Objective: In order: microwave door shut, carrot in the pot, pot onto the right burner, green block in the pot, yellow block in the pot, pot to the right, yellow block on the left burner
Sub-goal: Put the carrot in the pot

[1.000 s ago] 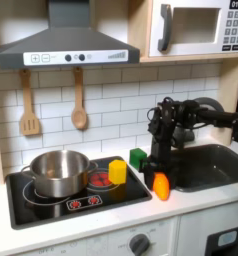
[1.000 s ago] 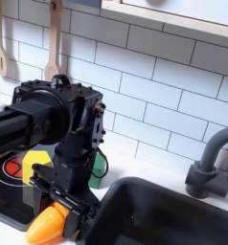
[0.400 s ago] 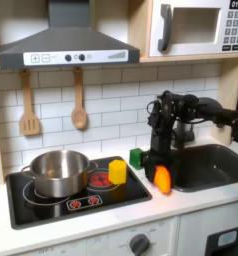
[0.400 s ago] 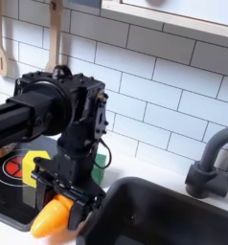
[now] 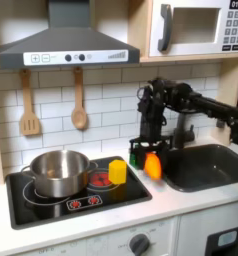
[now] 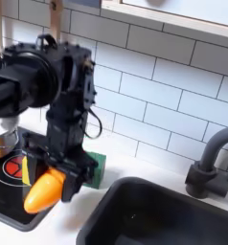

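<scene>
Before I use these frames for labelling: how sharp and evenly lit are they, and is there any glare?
In the first exterior view the picture is soft and low in detail; the pot shows bright reflections and the cooktop is glossy. In the second exterior view the gripper and carrot are slightly blurred, while the tiles look sharper but unevenly lit.

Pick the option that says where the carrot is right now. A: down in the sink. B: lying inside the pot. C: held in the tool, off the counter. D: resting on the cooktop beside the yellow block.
C: the tool is shut on the carrot, which hangs clear of the counter in both exterior views, short of the pot.
</scene>
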Robot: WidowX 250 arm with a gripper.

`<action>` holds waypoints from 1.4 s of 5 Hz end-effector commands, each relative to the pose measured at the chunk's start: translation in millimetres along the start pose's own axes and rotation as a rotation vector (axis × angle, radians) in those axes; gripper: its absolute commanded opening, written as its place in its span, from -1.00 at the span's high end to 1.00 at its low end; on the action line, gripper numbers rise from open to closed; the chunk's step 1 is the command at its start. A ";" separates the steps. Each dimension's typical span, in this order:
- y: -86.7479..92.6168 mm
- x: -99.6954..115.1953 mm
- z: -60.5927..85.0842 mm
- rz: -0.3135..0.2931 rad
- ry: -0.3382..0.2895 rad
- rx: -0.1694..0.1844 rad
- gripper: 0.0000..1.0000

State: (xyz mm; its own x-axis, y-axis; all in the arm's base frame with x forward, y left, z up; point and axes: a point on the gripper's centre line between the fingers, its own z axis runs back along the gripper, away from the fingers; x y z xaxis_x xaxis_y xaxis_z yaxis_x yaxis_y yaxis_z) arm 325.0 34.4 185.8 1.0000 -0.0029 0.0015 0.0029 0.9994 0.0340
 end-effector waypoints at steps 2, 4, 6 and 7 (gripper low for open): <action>61.4 2.0 18.8 0.162 -0.042 0.043 1.00; 95.0 2.3 17.1 0.227 -0.035 0.090 1.00; 120.2 12.5 17.0 0.267 -0.040 0.129 1.00; 128.1 21.1 13.1 0.274 -0.043 0.160 1.00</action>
State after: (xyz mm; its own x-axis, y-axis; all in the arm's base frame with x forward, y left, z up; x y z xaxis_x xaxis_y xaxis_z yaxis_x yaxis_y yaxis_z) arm 345.3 163.0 202.5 0.9616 0.2656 0.0695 -0.2740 0.9442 0.1827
